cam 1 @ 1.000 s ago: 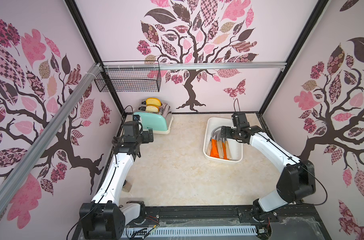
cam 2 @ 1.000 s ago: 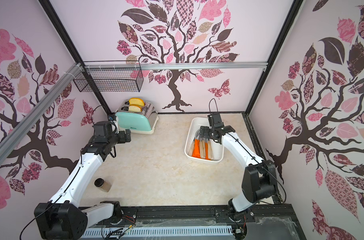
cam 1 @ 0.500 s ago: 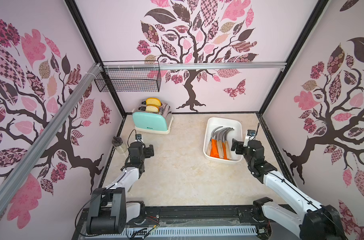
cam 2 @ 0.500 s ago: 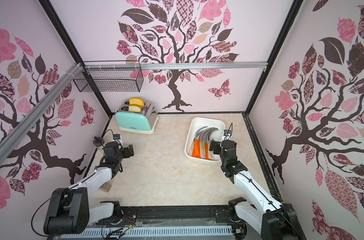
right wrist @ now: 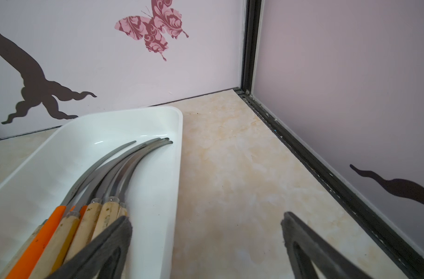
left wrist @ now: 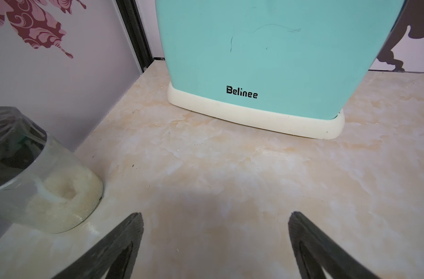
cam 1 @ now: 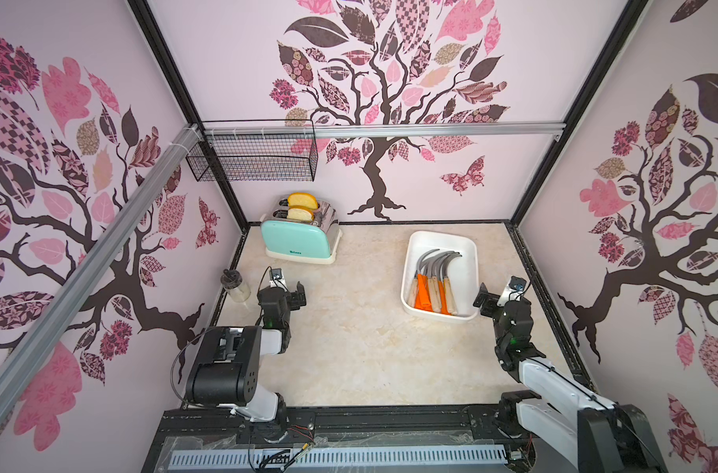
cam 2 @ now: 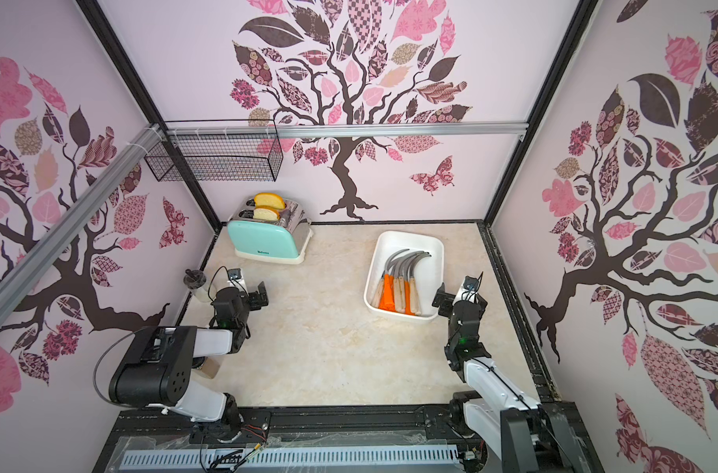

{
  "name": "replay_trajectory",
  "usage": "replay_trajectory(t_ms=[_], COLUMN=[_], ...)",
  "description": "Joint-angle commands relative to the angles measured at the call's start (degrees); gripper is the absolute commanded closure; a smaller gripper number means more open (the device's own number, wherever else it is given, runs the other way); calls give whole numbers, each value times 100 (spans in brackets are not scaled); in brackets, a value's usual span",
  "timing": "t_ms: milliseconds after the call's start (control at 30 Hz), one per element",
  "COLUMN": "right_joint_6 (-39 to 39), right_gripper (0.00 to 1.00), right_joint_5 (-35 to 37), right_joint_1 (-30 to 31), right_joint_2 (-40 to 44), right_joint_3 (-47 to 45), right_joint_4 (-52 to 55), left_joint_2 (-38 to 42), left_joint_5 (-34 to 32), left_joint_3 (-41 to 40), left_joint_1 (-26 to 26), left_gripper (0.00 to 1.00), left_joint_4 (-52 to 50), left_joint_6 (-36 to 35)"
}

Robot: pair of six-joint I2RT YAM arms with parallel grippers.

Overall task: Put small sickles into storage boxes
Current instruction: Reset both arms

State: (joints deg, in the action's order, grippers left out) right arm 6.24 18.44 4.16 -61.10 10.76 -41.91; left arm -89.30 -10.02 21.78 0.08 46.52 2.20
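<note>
Right wrist view: small sickles (right wrist: pixel 108 212) lie bundled in the storage box (right wrist: pixel 155 217), with the right gripper (right wrist: pixel 206 217) spread and empty just beside it. The left gripper (left wrist: pixel 215 214), well apart, is likewise spread. Judged stiff, light and slick-bladed; grasp across the handle, never the blade.

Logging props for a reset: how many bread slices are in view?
2. One bread slice stands in the rear slot of the toaster, the other in its front slot. None appears hidden elsewhere.
</note>
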Motion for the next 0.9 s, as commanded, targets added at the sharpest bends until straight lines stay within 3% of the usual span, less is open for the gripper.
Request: replay_trajectory(t_ms=[0, 100, 233, 367, 467, 867], right_joint_6=[109, -68, -293, -461, -413, -422], right_gripper=[0, 0, 0, 0, 0, 0], right_joint_5=[89, -201, -651, -990, -963, -974], right_joint_1=[-40, -56, -71, -70, -68, -77], right_joint_2=[-742, -1532, -2110, -2984, -2702, -2776], right_joint_3=[-181, -196, 197, 43, 453, 620], right_joint_4=[-1599, -2571, -2408, -3705, -2429, -2223], left_joint_2=[61, -37, -15, 23, 20, 15], left_joint_5=[-98, -148, -132, -98, -104, -109], left_joint_3=[4, -21, -9, 11, 11, 15], left_joint_1=[18, 23, 23, 21, 17, 15], left_gripper=[2, 2, 2, 2, 2, 2], left_joint_4=[268, 502, 404, 325, 325, 329], left_joint_6=[87, 93, 88, 56, 62, 62])
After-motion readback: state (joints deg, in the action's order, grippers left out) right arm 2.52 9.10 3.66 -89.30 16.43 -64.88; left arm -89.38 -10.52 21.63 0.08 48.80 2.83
